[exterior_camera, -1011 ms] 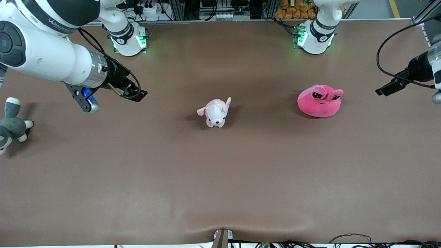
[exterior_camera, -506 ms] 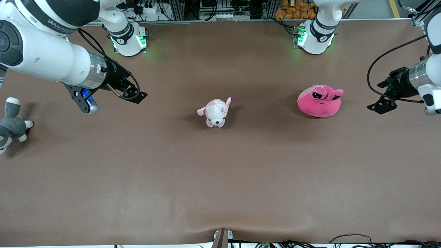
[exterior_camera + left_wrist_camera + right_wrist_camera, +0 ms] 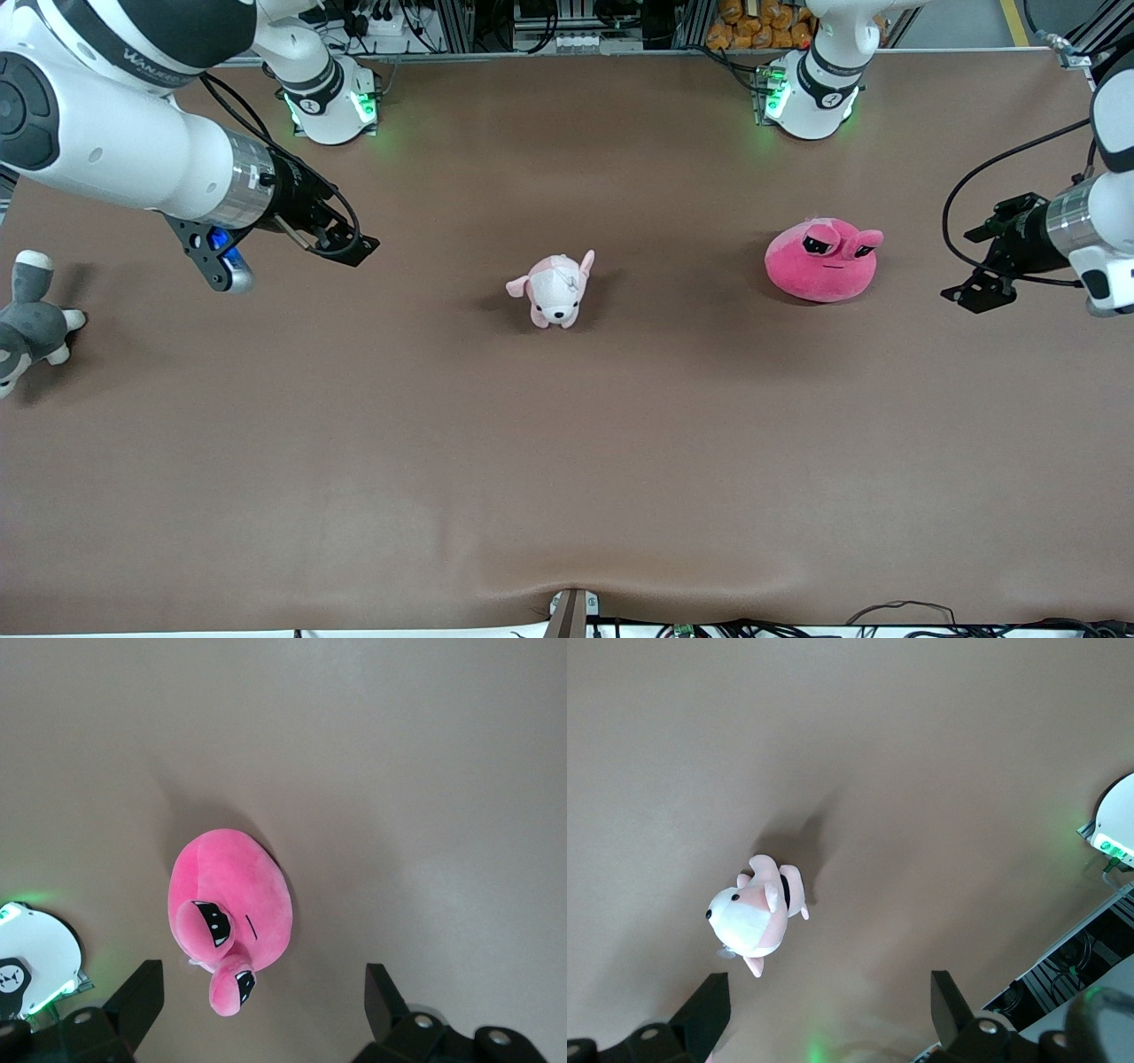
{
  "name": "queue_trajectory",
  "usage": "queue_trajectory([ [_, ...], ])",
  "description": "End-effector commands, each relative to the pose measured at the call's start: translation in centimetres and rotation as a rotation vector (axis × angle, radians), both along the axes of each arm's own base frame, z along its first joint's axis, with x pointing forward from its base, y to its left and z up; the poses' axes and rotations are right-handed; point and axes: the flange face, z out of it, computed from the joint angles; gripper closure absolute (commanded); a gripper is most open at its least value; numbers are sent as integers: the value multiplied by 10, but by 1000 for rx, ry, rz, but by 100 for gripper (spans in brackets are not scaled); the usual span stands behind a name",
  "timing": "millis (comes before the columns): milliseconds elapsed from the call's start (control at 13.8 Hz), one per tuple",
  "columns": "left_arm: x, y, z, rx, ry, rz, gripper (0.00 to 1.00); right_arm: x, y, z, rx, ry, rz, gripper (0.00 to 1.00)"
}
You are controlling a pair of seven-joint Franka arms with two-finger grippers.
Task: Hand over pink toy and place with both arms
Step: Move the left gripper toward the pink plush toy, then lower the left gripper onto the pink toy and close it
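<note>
The pink toy (image 3: pixel 822 262) sits upright on the brown counter (image 3: pixel 567 461) toward the left arm's end, well apart from the pale puppy plush (image 3: pixel 554 290) at the middle and the grey plush (image 3: pixel 27 323) at the right arm's edge. The left claw (image 3: pixel 973 292) hangs in the air near the toy on its left-arm side, over bare counter, and in the left wrist view its two fingers (image 3: pixel 142 997) stand wide apart with the toy (image 3: pixel 230 914) framed between them but farther off, so nothing is gripped yet. The step in hand looks like the approach for the first pickup. To do it well, the left claw should come over the toy's round body and not its eye stalks, which are small and floppy and would likely slip out. It should settle low enough that the fingers straddle the widest part of the plush, then close firmly, since soft stuffing gives under pressure. A grip that leaves one half of the toy exposed would probably suit the handover, giving the other arm something to take. The right claw (image 3: pixel 341 244) waits over bare counter near the right arm's end, its fingers (image 3: pixel 707 1008) spread too, with the puppy plush in its wrist view.
</note>
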Motion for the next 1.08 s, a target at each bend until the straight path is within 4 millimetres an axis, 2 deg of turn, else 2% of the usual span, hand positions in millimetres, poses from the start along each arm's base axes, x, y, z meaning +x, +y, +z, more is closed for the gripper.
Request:
queue_trajectory([
  [0,5,0,-3,18,24,114,0,-4,2,1,12,6,-17,0],
  [144,2,-5,-10,37,50,247,0,-4,1,1,11,9,-19,0],
  [361,-11,-25,-30,56,121,441,0,-4,1,1,11,9,-19,0],
  [506,-16,-38,-43,81,153,502,0,-3,0,1,11,9,-20,0],
  [722,-26,-40,-55,38,181,573,0,-4,1,1,11,9,-19,0],
  [1011,-51,-40,-73,47,144,591,0,-4,1,1,10,11,-18,0],
])
